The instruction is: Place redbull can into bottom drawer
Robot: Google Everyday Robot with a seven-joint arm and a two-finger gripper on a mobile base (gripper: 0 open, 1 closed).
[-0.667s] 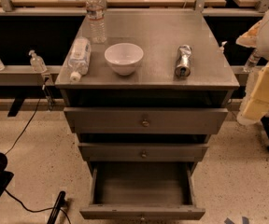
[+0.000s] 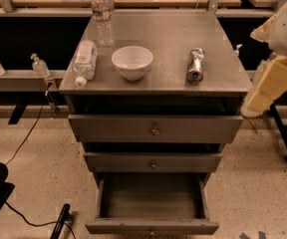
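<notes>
redbull can [image 2: 196, 65]: lies on its side on the right part of the desk [image 2: 168, 39] top, dark round top toward the camera, apart from everything else, so a reach from the right looks unobstructed
bottom drawer [image 2: 152, 226]: pulled out below the two partly open upper drawers, cavity facing up, ready to take the can
gripper [image 2: 255, 103]: low on the cream arm at the right edge, beside the desk's right side, well apart from the can; holds nothing I can see, and is wide open
bowl [image 2: 132, 61]: mid-desk, left of the can, clear of the likely path
step: judged as approach, grasp not yet made
</notes>
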